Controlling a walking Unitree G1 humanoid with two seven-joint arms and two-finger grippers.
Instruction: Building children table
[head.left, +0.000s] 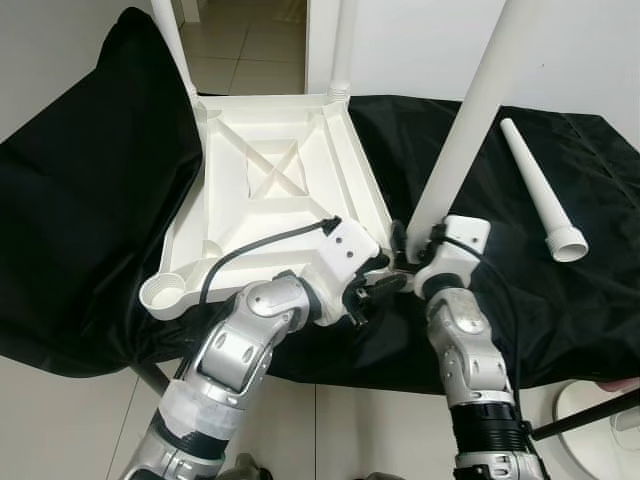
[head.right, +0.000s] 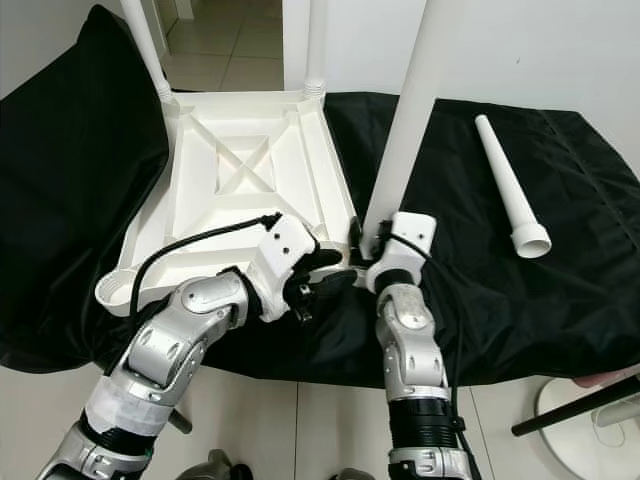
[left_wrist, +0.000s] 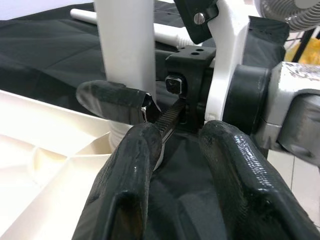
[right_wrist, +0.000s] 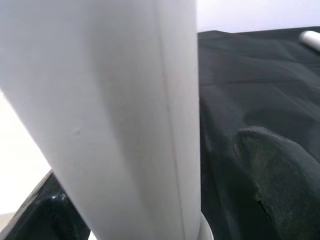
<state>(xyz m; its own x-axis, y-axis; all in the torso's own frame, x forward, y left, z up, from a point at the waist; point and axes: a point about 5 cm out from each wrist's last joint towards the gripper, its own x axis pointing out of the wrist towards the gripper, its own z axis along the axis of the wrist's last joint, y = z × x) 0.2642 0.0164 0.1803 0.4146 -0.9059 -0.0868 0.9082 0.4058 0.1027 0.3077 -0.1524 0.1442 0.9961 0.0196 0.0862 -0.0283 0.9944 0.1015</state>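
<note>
Here: white ribbed tabletop upturned | leg upright, seemingly socketed

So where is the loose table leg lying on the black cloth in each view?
Left eye view: loose table leg at far right, on the black cloth.
Right eye view: right of centre.
Left wrist view: top, behind the upright leg, partly hidden.
Right wrist view: top right corner.
Shared landmark: the upright leg.

Right gripper fingers clamped; left gripper spread alongside.
</note>
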